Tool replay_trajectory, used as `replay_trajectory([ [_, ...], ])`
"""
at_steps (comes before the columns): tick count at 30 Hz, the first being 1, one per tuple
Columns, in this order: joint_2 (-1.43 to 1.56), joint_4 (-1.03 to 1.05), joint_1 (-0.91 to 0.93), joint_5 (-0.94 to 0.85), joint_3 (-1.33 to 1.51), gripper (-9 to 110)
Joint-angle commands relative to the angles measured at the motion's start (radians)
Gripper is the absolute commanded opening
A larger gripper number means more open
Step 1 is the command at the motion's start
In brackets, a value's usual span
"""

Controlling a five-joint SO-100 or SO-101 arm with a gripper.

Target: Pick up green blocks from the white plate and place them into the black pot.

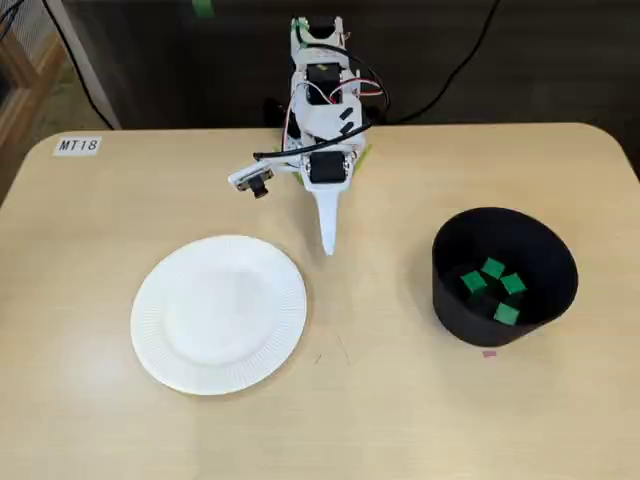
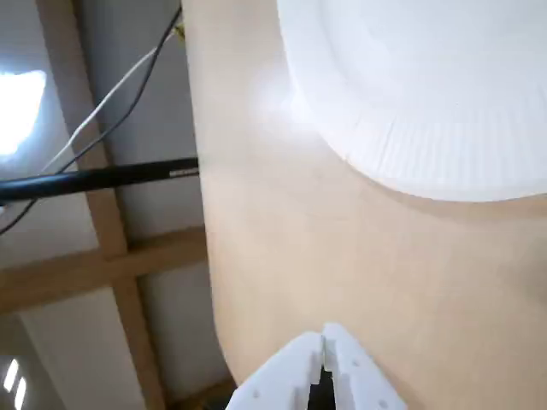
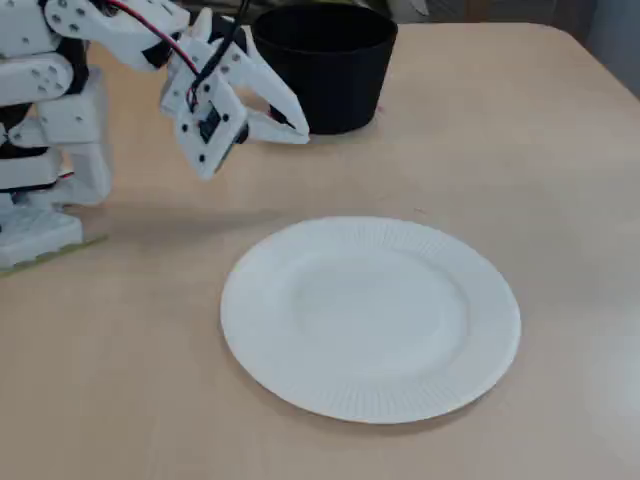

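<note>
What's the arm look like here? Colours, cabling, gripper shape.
White printed arm with black servo blocks. Red, black and white cables loop along it, and there is green trim at the top. The gripper is white, tapering to a point. A black camera sits on a side bracket.

Four green blocks (image 1: 473, 283), one black pot (image 1: 455, 310), one white paper plate (image 1: 218, 313) and one robot arm (image 1: 322, 120) are present.

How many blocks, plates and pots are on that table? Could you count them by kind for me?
Small green cubes, all inside the pot: 4
Round white paper plate, nothing on it: 1
Round black pot: 1
Total: 6
</note>
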Motion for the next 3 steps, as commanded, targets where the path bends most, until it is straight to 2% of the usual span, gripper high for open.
replay_trajectory([
  [1,0.006,-0.017,0.005,-0.002,0.029,-2],
  [3,0.006,-0.017,0.005,-0.002,0.029,-2],
])
